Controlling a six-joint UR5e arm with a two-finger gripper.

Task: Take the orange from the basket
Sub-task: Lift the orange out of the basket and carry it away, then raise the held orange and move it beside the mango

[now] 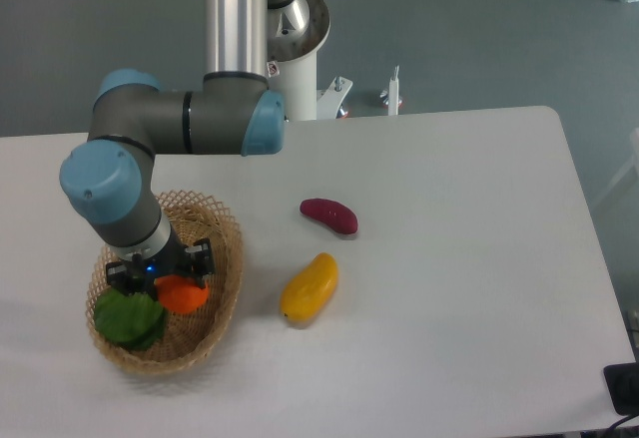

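Note:
The orange (pixel 183 295) is a small round bright orange fruit lying inside the tan wicker basket (pixel 222 298) at the table's left front. My gripper (pixel 165 276) reaches down into the basket directly over the orange, its black body covering the fruit's top. The fingertips are hidden behind the gripper body and the orange, so I cannot tell whether they are open or closed on it.
A green leafy vegetable (pixel 129 318) lies in the basket just left of the orange. A yellow-orange mango-shaped fruit (pixel 310 287) lies on the white table right of the basket. A dark purple-red oblong vegetable (pixel 329 215) lies beyond it.

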